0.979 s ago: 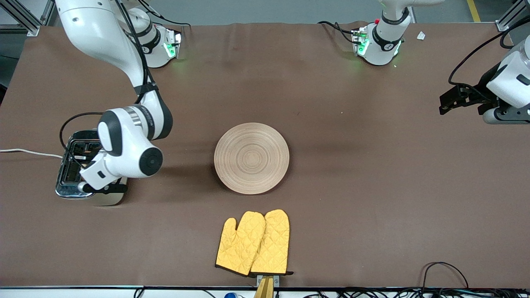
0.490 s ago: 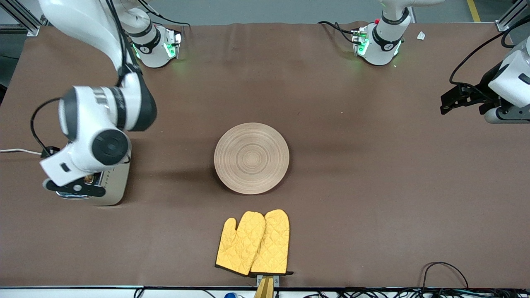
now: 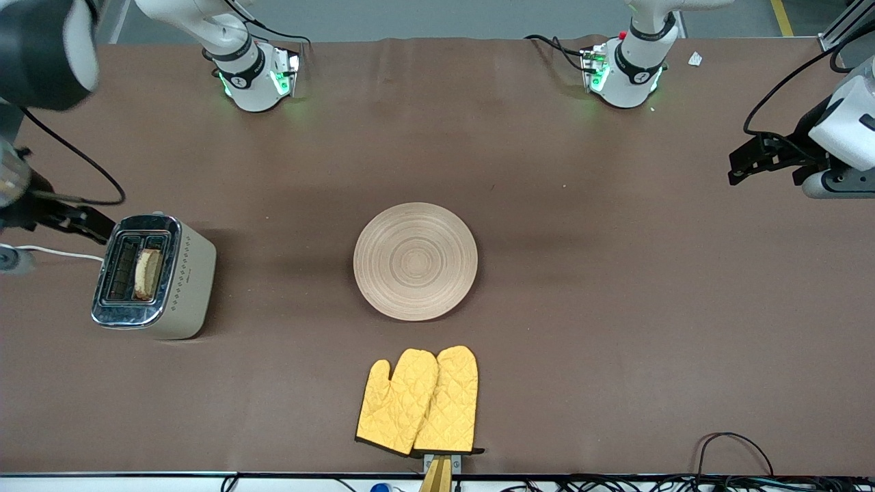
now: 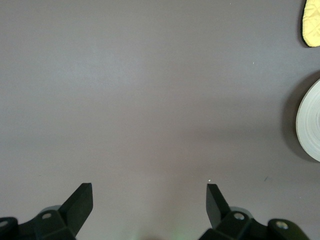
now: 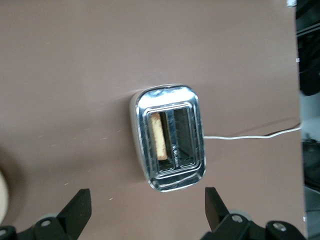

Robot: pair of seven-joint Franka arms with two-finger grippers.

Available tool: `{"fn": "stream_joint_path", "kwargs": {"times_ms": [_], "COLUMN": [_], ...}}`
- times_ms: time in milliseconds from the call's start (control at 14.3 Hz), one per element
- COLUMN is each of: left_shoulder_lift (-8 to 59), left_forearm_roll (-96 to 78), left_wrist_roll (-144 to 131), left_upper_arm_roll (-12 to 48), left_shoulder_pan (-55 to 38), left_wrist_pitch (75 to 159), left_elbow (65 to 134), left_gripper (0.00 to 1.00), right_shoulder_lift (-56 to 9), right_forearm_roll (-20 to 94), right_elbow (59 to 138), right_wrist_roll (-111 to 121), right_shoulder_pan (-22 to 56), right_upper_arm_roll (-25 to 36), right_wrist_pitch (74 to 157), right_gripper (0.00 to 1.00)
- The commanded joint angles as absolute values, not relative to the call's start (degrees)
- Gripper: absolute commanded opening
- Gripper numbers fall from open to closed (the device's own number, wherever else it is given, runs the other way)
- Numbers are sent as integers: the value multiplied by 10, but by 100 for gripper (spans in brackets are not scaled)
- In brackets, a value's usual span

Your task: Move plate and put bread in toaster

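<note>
From the front camera, the bread [image 3: 147, 273] stands on edge in one slot of the toaster [image 3: 152, 277], the slot nearer the plate, at the right arm's end of the desk [image 3: 581, 307]. The plate [image 3: 415, 261] lies flat mid-desk, bare, with a pair of yellow oven mitts [image 3: 418, 401] nearer the camera than it and only a small gap from it. The right claw [image 3: 65, 217] is up at the picture's edge, over the desk just beside the toaster and its white cord [image 3: 51, 251]; the left claw [image 3: 752, 164] waits above the left arm's end of the desk, well apart from everything. In the left wrist view the left claw [image 4: 147, 202] is released, its fingers spread over bare desk, with only a rim of the plate [image 4: 309, 122] and a corner of a mitt [image 4: 311, 22] showing. In the right wrist view the right claw [image 5: 145, 207] is likewise released and grasps nothing, looking down on the toaster [image 5: 170, 137] with the bread [image 5: 157, 135] seated in a slot and the cord [image 5: 250, 136] trailing away. Both parts of the task look done, so the step in hand is probably a clean retreat: it is best done by lifting straight away, keeping the fingers clear of the chrome top and the cord so that nothing is nudged.
</note>
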State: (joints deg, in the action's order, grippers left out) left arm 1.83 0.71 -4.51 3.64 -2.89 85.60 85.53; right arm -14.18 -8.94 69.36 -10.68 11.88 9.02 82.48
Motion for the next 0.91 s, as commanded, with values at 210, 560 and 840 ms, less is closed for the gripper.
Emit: {"fn": "stream_joint_path", "kwargs": {"times_ms": [210, 560, 840], "left_shoulder_lift": [8, 11, 18], "left_forearm_roll": [4, 6, 9], "left_wrist_roll": [-47, -35, -37], "left_upper_arm_roll": [47, 47, 46], "left_shoulder_pan": [-29, -25, -25], "left_wrist_pitch": [849, 849, 848], "left_elbow": [858, 858, 836], "left_gripper": [100, 100, 100], "right_shoulder_lift": [-96, -63, -47], "right_forearm_roll": [-42, -3, -9], "right_elbow": [764, 821, 824], "right_wrist_roll": [-32, 34, 34], "right_shoulder_pan": [76, 54, 1], "right_upper_arm_roll": [82, 83, 59], "right_wrist_pitch": [837, 868, 860], "right_gripper": [100, 100, 100]}}
